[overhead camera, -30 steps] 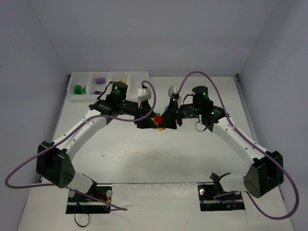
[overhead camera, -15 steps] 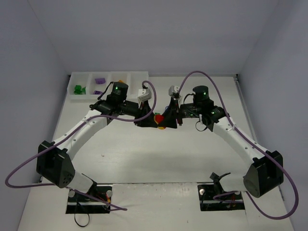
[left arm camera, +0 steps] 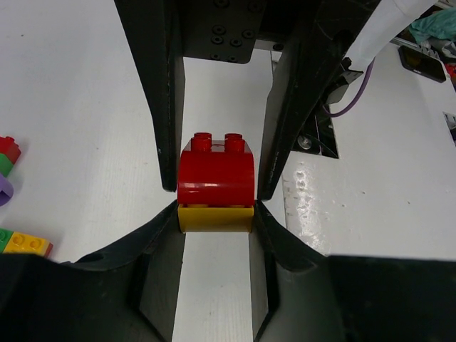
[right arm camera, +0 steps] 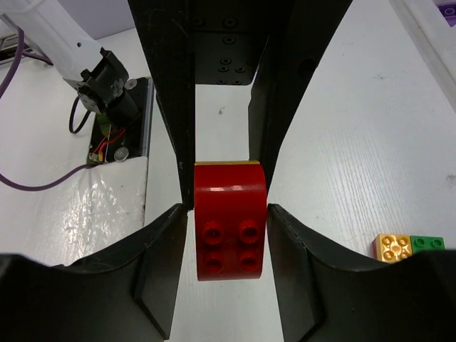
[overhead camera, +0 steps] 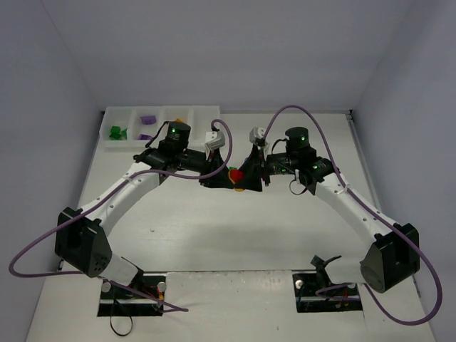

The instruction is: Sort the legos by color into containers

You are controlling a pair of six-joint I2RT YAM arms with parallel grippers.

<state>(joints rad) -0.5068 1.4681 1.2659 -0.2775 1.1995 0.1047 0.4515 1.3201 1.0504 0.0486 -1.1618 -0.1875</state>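
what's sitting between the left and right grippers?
A red lego joined to a yellow lego. Left wrist view: left gripper clamps the yellow, right gripper is open around the red.

Right wrist view: the red brick [right arm camera: 229, 228] covers the yellow brick [right arm camera: 228, 164] joined behind it, so only a thin yellow strip shows. Upper right of the red brick, the tray [right arm camera: 436, 43] is cut by the frame corner.

Left wrist view: left of the red brick, loose legos [left arm camera: 8, 151] are cut by the frame edge.

Top external view: the left gripper [overhead camera: 226, 179] and right gripper [overhead camera: 244, 179] cover most of the red brick. Finger contact is too small to resolve.
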